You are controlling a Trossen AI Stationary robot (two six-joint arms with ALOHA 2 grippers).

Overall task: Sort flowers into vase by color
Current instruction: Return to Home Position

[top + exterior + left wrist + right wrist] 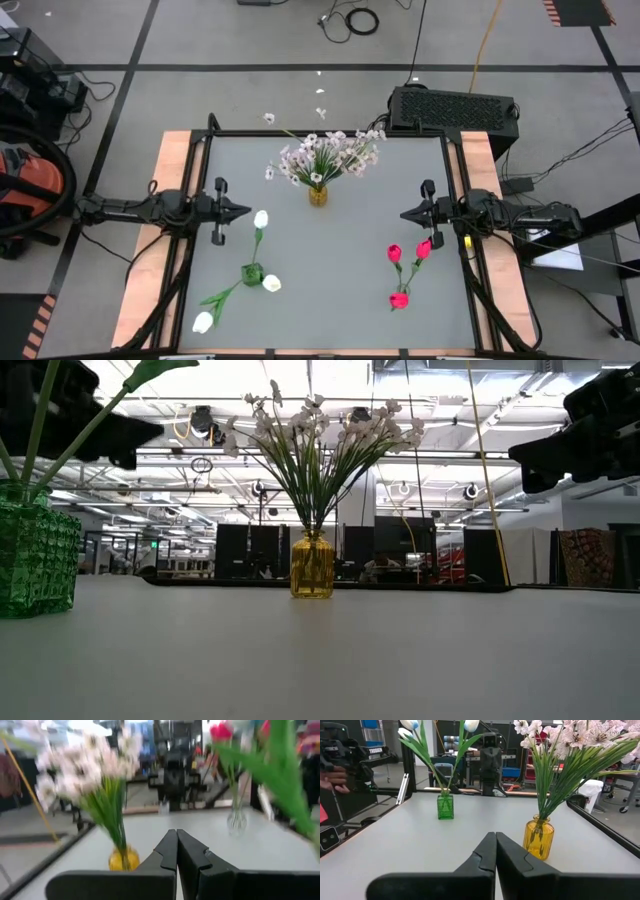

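Observation:
A yellow vase (318,195) stands near the table's far middle and holds sprays of pale blossoms (330,153). A green vase (251,273) at the near left holds three white tulips (261,218). At the near right, three pink-red tulips (394,252) stand in a clear vase (236,820). My left gripper (245,211) is shut and hovers left of the yellow vase, just far of the white tulips. My right gripper (405,214) is shut too, right of the yellow vase and far of the red tulips. Neither holds anything.
Loose blossoms lie on the floor beyond the far edge (268,118). A black box (455,110) sits behind the far right corner. A person's hand (332,777) shows beyond the table. Bare table surface (330,270) lies between the two tulip vases.

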